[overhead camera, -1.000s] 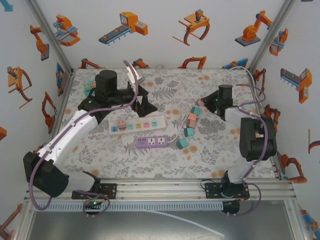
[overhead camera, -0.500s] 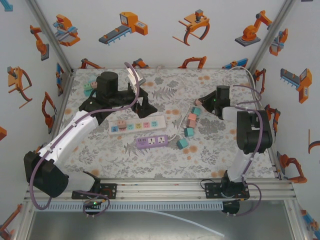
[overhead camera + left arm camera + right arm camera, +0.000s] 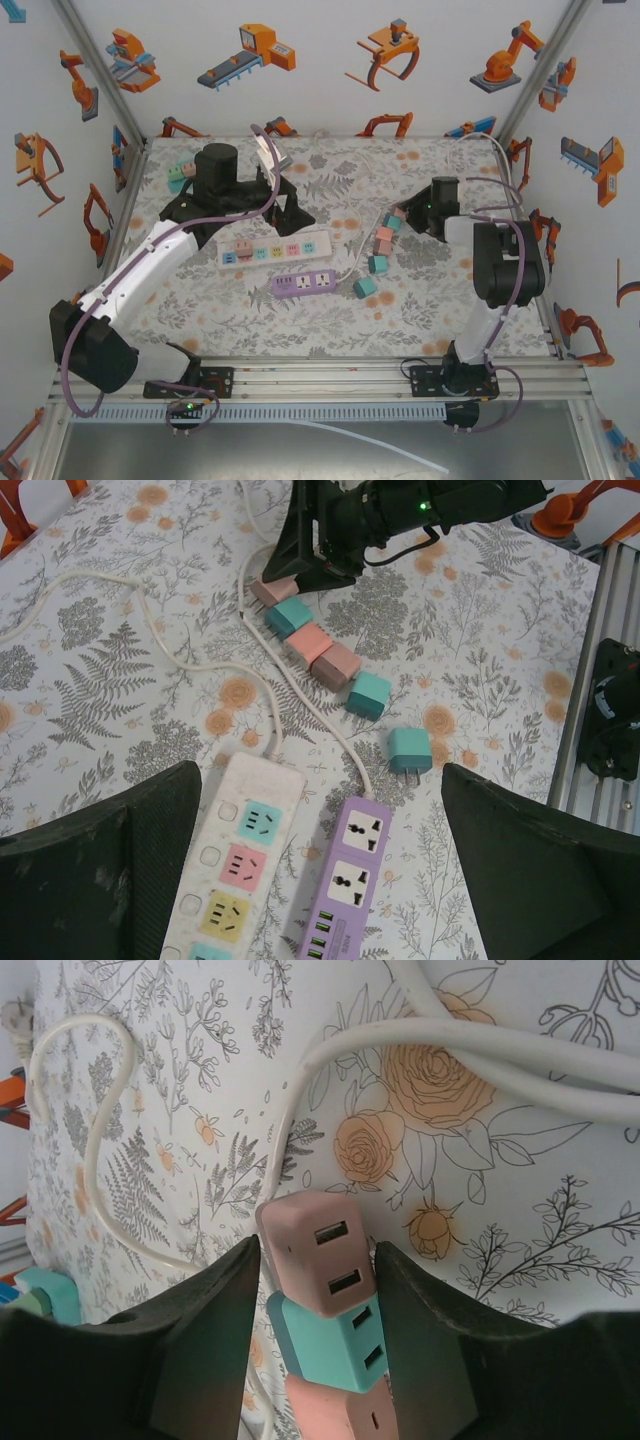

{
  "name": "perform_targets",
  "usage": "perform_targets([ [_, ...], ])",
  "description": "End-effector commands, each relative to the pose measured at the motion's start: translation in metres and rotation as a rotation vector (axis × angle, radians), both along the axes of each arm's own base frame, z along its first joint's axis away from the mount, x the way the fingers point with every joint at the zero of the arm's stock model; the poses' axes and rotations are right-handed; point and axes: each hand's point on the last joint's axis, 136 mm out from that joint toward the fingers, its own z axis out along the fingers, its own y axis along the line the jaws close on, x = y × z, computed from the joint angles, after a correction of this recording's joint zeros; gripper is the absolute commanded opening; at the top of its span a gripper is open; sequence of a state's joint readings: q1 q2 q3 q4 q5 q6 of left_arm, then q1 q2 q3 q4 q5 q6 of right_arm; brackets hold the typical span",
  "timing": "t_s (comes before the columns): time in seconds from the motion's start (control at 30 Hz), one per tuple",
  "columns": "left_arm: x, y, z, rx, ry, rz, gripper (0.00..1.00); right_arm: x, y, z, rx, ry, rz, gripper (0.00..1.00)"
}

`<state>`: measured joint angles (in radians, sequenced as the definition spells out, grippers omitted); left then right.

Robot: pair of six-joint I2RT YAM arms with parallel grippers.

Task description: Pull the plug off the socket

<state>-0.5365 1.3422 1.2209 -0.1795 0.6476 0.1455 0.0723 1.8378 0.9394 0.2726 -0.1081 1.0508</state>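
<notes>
Found the pink plug (image 3: 315, 1250) at the centre of the right wrist view, two slots facing up, seated end-on against a teal plug (image 3: 335, 1345) just below it, with another pink block at the bottom edge. Noted the right gripper (image 3: 317, 1252) straddling that pink plug, its fingers (image 3: 200, 1340) dark on either side and tight up to the plug's flanks; could not tell whether actually clamped or merely alongside. Traced a white cable (image 3: 480, 1055) looping across the flowered desk (image 3: 520, 1260) above and to the left of the plug. Picked out the row of plugs (image 3: 310, 640) in the upper middle of the left wrist view, running diagonally down to the right in pink, teal, pink, dusty pink and teal, with the right arm's black gripper at its upper end. Spotted a loose teal plug (image 3: 408, 750) lying apart, right of centre, prongs toward the bottom of the frame. Saw the white power strip (image 3: 245, 860) and the purple power strip (image 3: 350, 870) side by side at bottom centre. Marked the left gripper (image 3: 320, 780) above them, fingers spread wide toward the lower corners, gripping nothing.
</notes>
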Motion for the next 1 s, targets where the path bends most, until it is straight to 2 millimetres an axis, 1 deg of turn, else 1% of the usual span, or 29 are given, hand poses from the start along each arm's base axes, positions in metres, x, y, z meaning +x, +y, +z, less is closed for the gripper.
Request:
perform_targets([
  [0.0,0.0,-0.001,0.008,0.001,-0.039,-0.007,0.97,-0.003,-0.01,0.011,-0.044,-0.011,-0.024,0.5],
  [0.07,0.0,0.0,0.007,0.008,-0.042,0.0,0.97,-0.004,-0.012,0.014,-0.06,-0.006,-0.024,0.54],
  [0.13,0.002,0.002,0.005,0.018,-0.047,0.01,0.97,-0.004,-0.014,0.021,-0.08,-0.014,-0.021,0.62],
  [0.17,0.002,0.002,0.004,0.021,-0.048,0.015,0.97,-0.004,-0.015,0.026,-0.088,-0.023,-0.02,0.64],
  [0.27,0.005,0.005,0.004,0.031,-0.06,0.036,0.97,-0.001,-0.016,0.045,-0.13,-0.06,0.001,0.67],
  [0.4,0.013,0.009,0.003,0.046,-0.075,0.084,0.97,0.007,-0.016,0.079,-0.176,-0.135,0.031,0.67],
  [0.47,0.017,0.011,0.004,0.05,-0.088,0.111,0.97,0.013,-0.011,0.102,-0.188,-0.201,0.059,0.67],
  [0.53,0.023,0.015,0.006,0.044,-0.106,0.148,0.97,0.021,0.004,0.131,-0.23,-0.28,0.127,0.67],
  [0.57,0.025,0.017,0.007,0.04,-0.114,0.165,0.97,0.025,0.013,0.143,-0.253,-0.316,0.168,0.67],
  [0.63,0.034,0.024,0.009,0.028,-0.12,0.219,0.97,0.031,0.041,0.172,-0.316,-0.4,0.284,0.67],
  [0.67,0.038,0.028,0.009,0.023,-0.118,0.245,0.97,0.032,0.055,0.182,-0.342,-0.436,0.338,0.67],
  [0.73,0.05,0.039,0.009,0.01,-0.1,0.327,0.97,0.032,0.092,0.207,-0.415,-0.529,0.479,0.67],
  [0.8,0.063,0.055,0.011,-0.021,-0.065,0.411,0.97,0.027,0.131,0.223,-0.484,-0.615,0.625,0.67],
  [0.87,0.076,0.075,0.011,-0.064,-0.016,0.506,0.97,0.016,0.176,0.235,-0.557,-0.702,0.784,0.67],
  [0.93,0.088,0.099,0.008,-0.109,0.039,0.621,0.97,0.001,0.219,0.24,-0.612,-0.781,0.952,0.67],
  [0.97,0.093,0.11,0.004,-0.119,0.064,0.674,0.97,-0.006,0.236,0.24,-0.63,-0.812,1.021,0.67],
])
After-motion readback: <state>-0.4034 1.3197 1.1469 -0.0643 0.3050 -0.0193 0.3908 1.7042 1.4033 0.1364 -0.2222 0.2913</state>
